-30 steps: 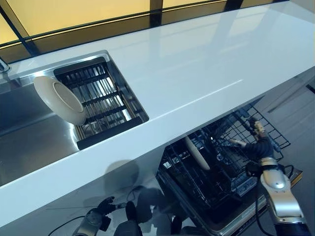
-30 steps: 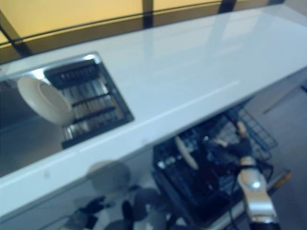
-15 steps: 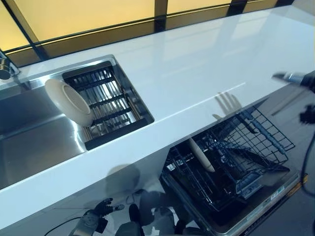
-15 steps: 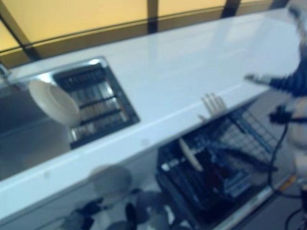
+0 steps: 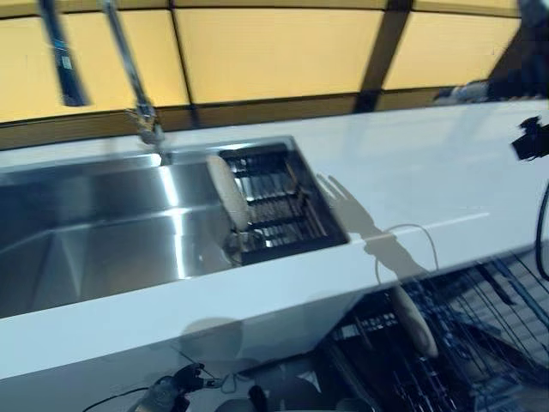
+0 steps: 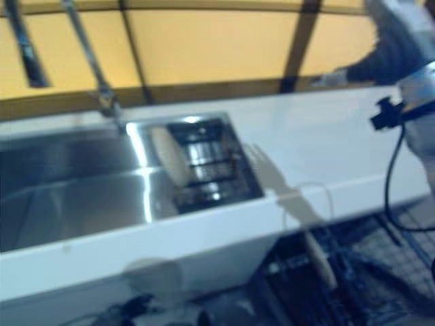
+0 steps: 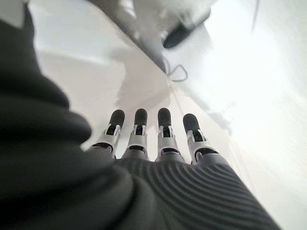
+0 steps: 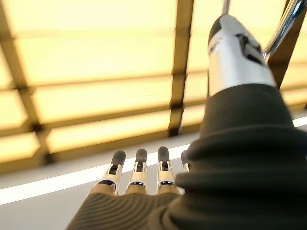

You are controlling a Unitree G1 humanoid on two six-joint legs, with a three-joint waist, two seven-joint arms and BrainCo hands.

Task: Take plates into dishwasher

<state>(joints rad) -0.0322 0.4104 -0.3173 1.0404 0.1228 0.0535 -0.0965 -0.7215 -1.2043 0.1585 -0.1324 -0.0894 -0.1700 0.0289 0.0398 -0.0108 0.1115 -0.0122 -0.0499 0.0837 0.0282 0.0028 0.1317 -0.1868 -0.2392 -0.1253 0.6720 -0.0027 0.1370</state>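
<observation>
The left hand (image 7: 158, 143) is hanging low beneath the white counter (image 5: 429, 184), fingers straight and holding nothing. One plate (image 5: 415, 321) is standing on edge in the dishwasher rack (image 5: 480, 343) below the right hand (image 8: 139, 179), which is hovering over the counter, fingers extended and empty. Farther off, another plate (image 5: 227, 192) is leaning upright in the sink (image 5: 103, 232) against the drying rack (image 5: 279, 202).
</observation>
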